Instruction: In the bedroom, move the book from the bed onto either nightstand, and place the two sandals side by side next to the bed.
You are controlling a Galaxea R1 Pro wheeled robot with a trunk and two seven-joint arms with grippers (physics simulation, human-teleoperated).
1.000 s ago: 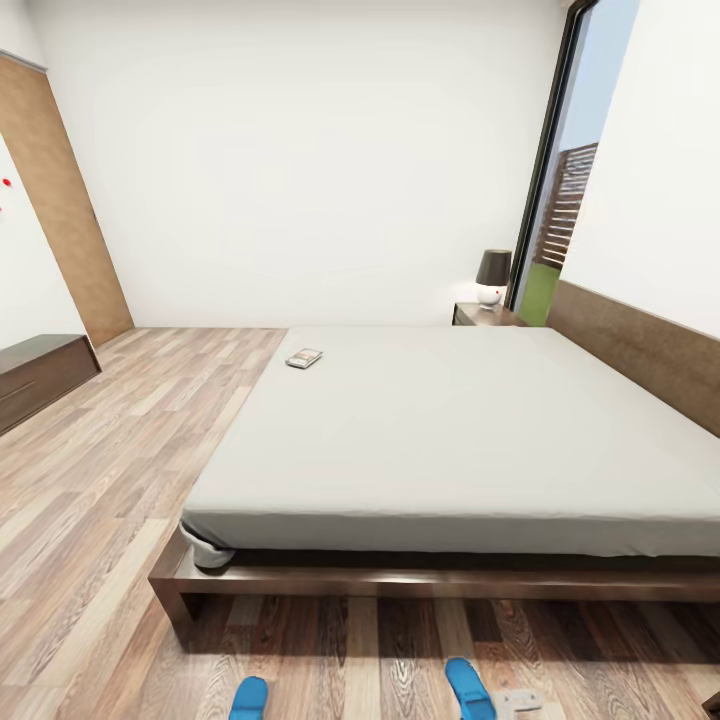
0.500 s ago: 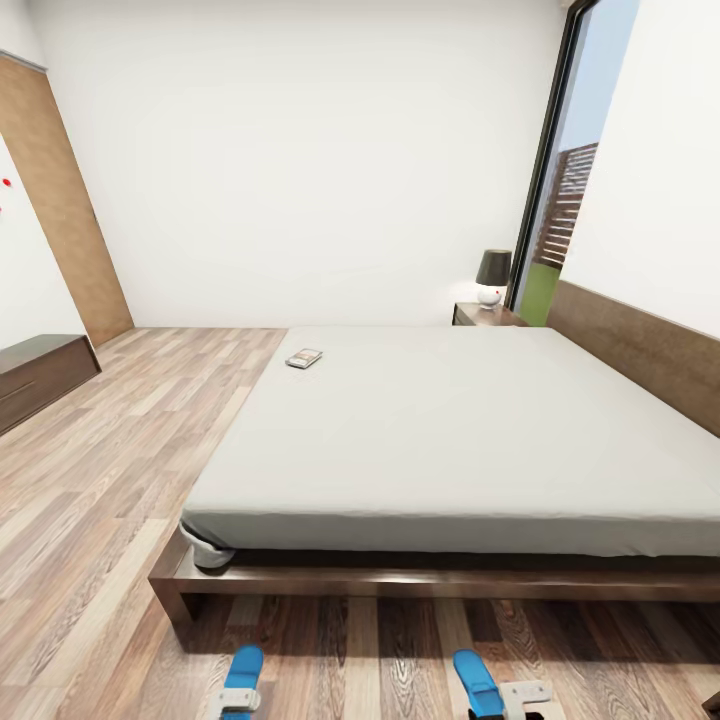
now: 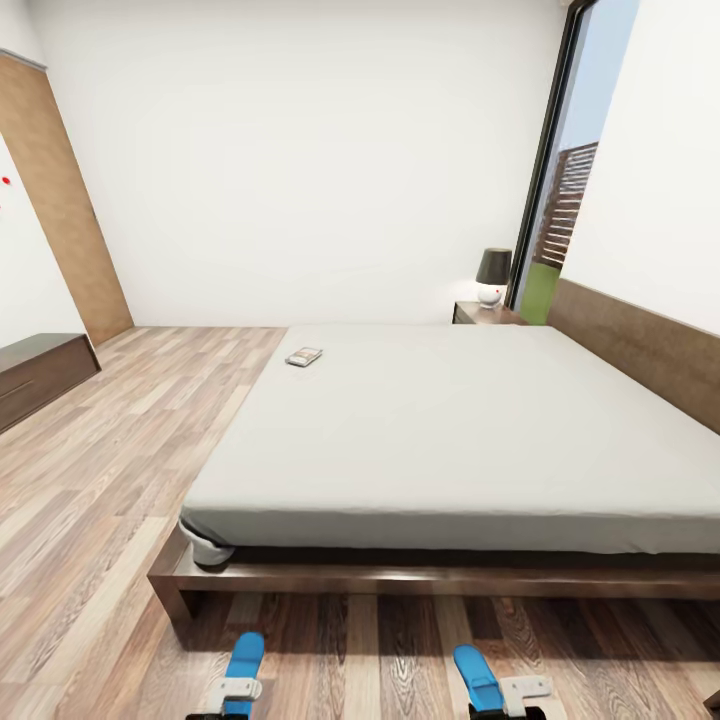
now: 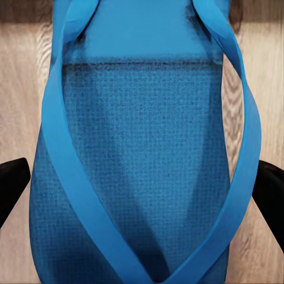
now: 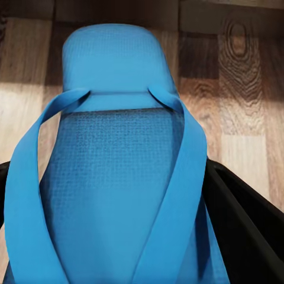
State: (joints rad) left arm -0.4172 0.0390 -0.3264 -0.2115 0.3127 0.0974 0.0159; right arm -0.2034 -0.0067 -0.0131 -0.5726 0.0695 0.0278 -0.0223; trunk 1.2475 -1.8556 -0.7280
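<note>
Each tool is gripping one blue sandal across its sides: left tool (image 4: 142,195) on the left sandal (image 4: 139,154), right tool (image 5: 127,207) on the right sandal (image 5: 118,154). Light, floppy foam, likely bending under pinch. The book (image 3: 304,357) is lying far ahead on the bed (image 3: 450,430).

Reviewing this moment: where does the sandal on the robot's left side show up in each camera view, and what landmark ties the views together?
Head view: left sandal at the bottom edge, left of centre, before the bed.
Left wrist view: same sandal close up, between the dark fingers.
Right wrist view: not in it; the right sandal there.
Shared landmark: wood-plank floor.
</note>
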